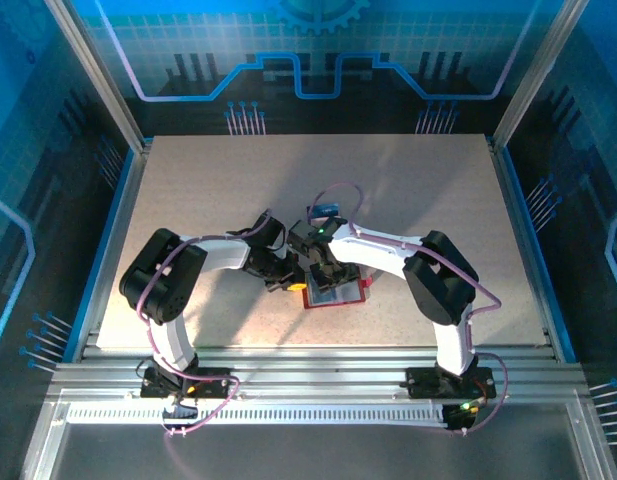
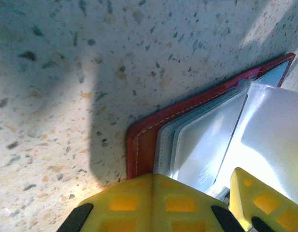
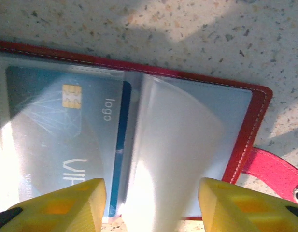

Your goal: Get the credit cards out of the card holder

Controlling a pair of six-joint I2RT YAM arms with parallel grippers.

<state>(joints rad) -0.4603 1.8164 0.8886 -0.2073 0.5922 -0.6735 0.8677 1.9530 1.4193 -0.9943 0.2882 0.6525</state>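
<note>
The red card holder [image 3: 245, 140] lies open on the speckled table, its clear sleeves fanned out. A blue credit card [image 3: 66, 140] with a gold chip sits inside the left sleeve. One pale sleeve leaf [image 3: 177, 159] stands up between the yellow fingers [image 3: 81, 198] of my right gripper [image 3: 152, 203]. That gripper is open, and neither finger touches the leaf. My left gripper [image 2: 153, 181] is shut, its tips pressed together over the holder's left edge [image 2: 139, 145]. From above, both grippers meet over the holder [image 1: 340, 296].
The holder's red clasp tab [image 3: 276, 169] sticks out to the right. A small blue card-like thing [image 1: 325, 211] lies on the table just behind the grippers. Aluminium frame posts [image 1: 118, 110] stand at the table's sides.
</note>
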